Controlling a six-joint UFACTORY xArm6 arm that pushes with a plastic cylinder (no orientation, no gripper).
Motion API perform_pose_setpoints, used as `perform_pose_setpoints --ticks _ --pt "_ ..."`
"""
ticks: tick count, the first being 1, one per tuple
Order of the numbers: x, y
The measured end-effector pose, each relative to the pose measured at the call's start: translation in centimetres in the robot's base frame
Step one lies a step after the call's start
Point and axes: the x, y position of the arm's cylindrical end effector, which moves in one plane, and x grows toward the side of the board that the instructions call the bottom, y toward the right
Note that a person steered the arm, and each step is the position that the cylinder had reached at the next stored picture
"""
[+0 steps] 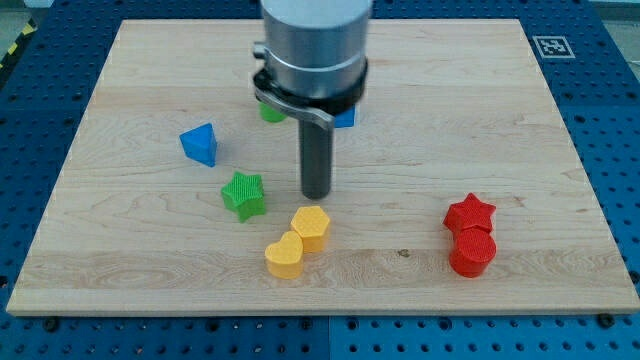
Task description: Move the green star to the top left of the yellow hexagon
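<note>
1. The green star (244, 194) is sitting on the wooden tabletop (520, 130), to the view's left of and slightly above the yellow hexagon (311, 228), near it but not touching. I judge it is already lying roughly toward the hexagon's upper left, so only a small correction seems to be called for.

2. My tip (316, 195) is resting on the tabletop to the view's right of the star and just above the hexagon, apart from both. The tool is a plain rod: it is gripping nothing, having no jaws to open or close, and it is touching no block.

3. From this side, any push would be driving the star toward the view's left, away from the hexagon. If the star needs to go upward, I am better off circling the tip round below it first, passing through the gap between star and hexagon without clipping either.

4. The yellow heart (284, 256) is sitting against the hexagon's lower-left side. Bumping the hexagon would be shifting the reference itself, so I am keeping clear of that pair.

5. The star's points are making contact tricky: an off-centre push is likely to spin it instead of sliding it. Aiming at the middle of a flank and pushing slowly in short strokes seems the safest approach.

6. The blue block (199, 143) farther to the upper left is leaving room, so overshoot there is a minor risk.
</note>
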Motion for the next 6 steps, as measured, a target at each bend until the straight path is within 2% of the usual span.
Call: perform_pose_setpoints --ticks 3,5,6 --pt "-1.4 -12.5" --pt "5.5 -13.4" --pt "5.1 -10.5"
